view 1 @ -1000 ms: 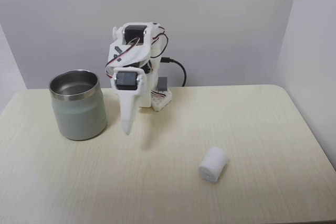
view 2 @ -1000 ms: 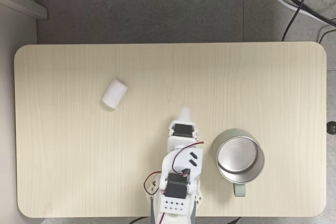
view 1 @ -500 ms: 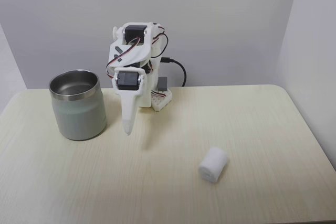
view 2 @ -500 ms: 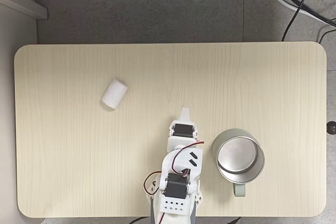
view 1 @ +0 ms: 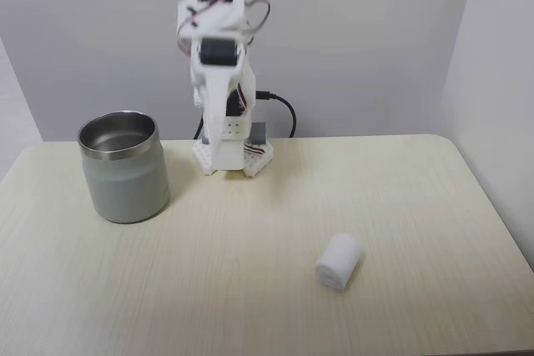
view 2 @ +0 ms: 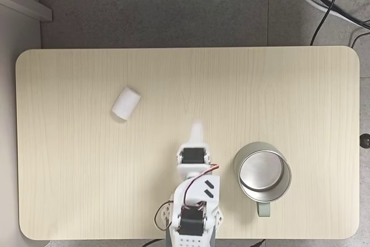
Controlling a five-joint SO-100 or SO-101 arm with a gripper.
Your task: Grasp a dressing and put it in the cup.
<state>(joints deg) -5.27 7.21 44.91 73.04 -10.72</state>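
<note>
Claw (view 2: 196, 128) tips show as a pale motion-blurred point over bare table (view 2: 300, 85) in the top-down fixed view, and whether the fingers are parted or closed cannot be told from that smear. Compared with half a second ago, the arm (view 1: 219, 56) has risen: in the front fixed view its upper joints now sit high against the back wall, where before the claw hung down beside the cup. From above, the arm has also turned a little toward the left of that view. The dressing (view 1: 338, 262) has not moved. It lies on its side on the table (view 1: 417, 206), right of centre and toward the near edge in the front view, well apart from both arm and cup (view 1: 124, 167). Its long axis runs diagonally, one flat end facing near-left and the other far-right in that view; from above the dressing (view 2: 126, 103) lies slanted in the left half. The cup (view 2: 262, 172) stands upright just right of the arm's base in the top-down view, steel inside showing.
</note>
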